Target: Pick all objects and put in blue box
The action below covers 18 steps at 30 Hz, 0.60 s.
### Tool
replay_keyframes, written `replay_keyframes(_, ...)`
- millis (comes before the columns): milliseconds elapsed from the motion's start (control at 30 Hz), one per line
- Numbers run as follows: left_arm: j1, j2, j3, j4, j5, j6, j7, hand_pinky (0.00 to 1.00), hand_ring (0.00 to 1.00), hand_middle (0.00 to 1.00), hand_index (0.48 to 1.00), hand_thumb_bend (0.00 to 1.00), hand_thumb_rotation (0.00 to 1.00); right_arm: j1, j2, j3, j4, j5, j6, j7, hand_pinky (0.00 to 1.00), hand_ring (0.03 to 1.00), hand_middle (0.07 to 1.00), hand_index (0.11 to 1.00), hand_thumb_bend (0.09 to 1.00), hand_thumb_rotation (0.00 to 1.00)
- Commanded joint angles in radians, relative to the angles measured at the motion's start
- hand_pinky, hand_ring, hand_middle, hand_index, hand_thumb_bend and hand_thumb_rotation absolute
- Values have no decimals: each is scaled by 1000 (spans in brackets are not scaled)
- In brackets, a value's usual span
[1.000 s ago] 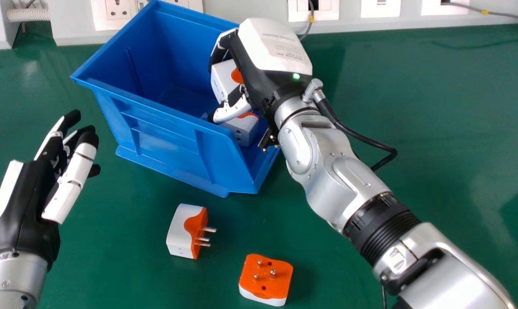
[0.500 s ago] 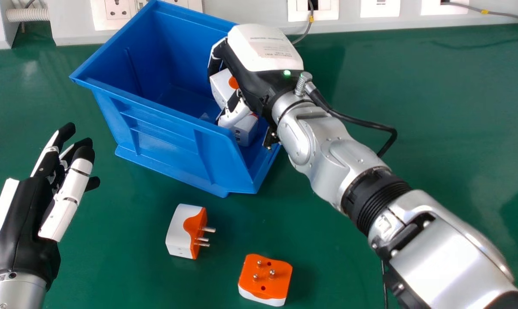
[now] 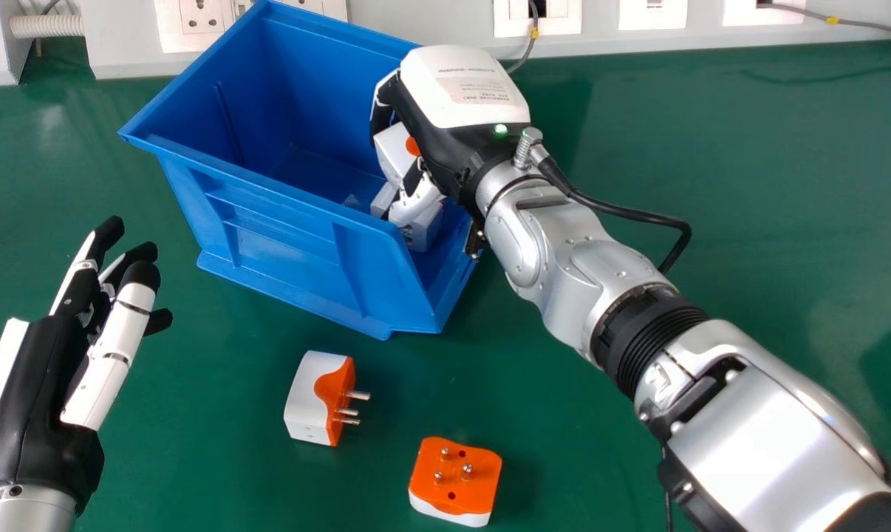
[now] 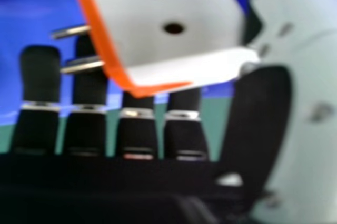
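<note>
At the left edge of the head view, the left hand (image 3: 39,399) is hovering over the green surface (image 3: 216,458), its fingers loosely extended and slightly apart, holding nothing. Behind it, a ribbed hose (image 3: 46,26) is running along the wall. Next, the blue box (image 3: 268,244) is standing at an angle, its open top facing up. In front of the box, a side-lying adapter (image 3: 316,399) is resting on the green surface, its metal pins pointing right.

Inside the right part of the box, the right hand (image 3: 445,118) is pinching a held adapter (image 3: 394,151) between its bent fingers and thumb. In the right hand view, the white body is touching the thumb while two pins are crossing in front of the fingers. Below the held adapter, a lower adapter (image 3: 423,227) is sitting in the box, partly hidden by the thumb.

Nearer the front, an upturned adapter (image 3: 456,491) is lying with its orange face and pins upward. From the right, the silver right arm (image 3: 770,436) is extending over the surface, and a black cable (image 3: 630,215) is looping beside its wrist.
</note>
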Motion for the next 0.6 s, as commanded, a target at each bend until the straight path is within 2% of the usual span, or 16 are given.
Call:
replay_keyframes(0,14,-7,8,-29,-4,-25,3,810,897,911,957,393,746,-53,0,12,-8,-10,5,-33,351,439,534,479,496,0)
replay_keyframes(267,36,-16,8,-51,-7,-25,5,813,899,912,959,398,744,-34,-7,9,-9,12,0,-46,358,447,531,460,498,0)
replay_keyframes(400,52,-24,5,-71,-4,-23,6,813,899,912,959,401,742,-29,-7,-2,-2,28,2,-31,359,449,533,453,498,0)
replay_keyframes(567,64,-33,3,-84,-1,-22,7,813,898,912,959,402,741,-25,-10,7,-5,27,18,-34,358,448,535,449,498,0)
